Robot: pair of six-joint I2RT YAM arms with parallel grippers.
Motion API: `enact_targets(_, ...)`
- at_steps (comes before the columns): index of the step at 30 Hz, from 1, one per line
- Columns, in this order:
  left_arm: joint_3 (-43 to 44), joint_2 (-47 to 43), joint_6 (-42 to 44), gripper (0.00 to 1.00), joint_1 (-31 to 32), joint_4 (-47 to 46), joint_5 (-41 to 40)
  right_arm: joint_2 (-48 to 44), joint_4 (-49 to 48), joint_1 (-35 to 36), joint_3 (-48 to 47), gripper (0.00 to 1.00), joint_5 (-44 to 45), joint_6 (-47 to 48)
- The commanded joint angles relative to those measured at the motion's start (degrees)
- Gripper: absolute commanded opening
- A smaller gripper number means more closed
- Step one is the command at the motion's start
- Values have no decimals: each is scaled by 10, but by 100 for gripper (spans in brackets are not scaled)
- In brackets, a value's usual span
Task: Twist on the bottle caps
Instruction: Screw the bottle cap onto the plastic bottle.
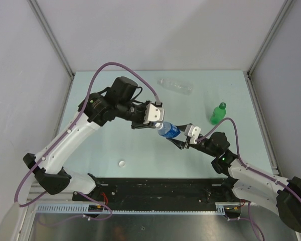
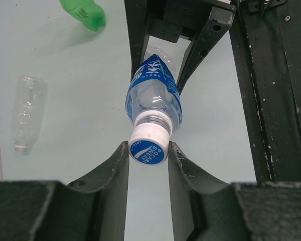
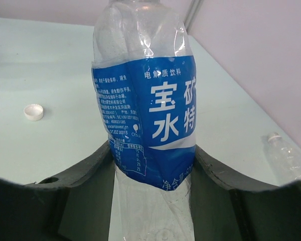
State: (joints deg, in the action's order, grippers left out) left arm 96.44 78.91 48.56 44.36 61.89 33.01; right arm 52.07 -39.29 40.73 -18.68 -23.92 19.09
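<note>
The clear bottle with the blue label [image 1: 168, 130] hangs tilted in the air between my two grippers. My right gripper [image 1: 180, 139] is shut on its lower body, and the label [image 3: 145, 115] fills the right wrist view. A white cap with a blue top [image 2: 149, 147] sits on the bottle's neck. My left gripper [image 2: 148, 146] is closed on that cap at its fingertips. The green bottle [image 1: 218, 113] stands upright at the right with its green cap [image 1: 222, 105] on. The unlabelled clear bottle [image 1: 175, 86] lies at the back. A loose white cap [image 1: 122, 163] lies on the table.
The pale green table [image 1: 115, 145] is walled by grey panels at the left, back and right. The loose white cap also shows in the right wrist view [image 3: 33, 112]. The unlabelled bottle [image 2: 27, 113] and the green bottle [image 2: 83, 12] show in the left wrist view.
</note>
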Motion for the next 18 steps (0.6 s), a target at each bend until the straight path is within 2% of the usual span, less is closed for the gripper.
enact_targets(1, -2, 5, 9, 0, 4, -6, -11, 0, -47, 4, -32, 20, -7, -15)
enact_targets(9, -3, 16, 13, 0, 4, -7, -20, -3, -55, 4, -35, 18, -12, -37)
enact_targets(15, -6, 17, 11, 0, 4, -6, -17, 4, -107, 4, -35, 13, -19, -81)
enact_targets(18, -9, 17, 8, 0, 5, -6, -19, 8, -91, 4, -44, 12, -13, -77)
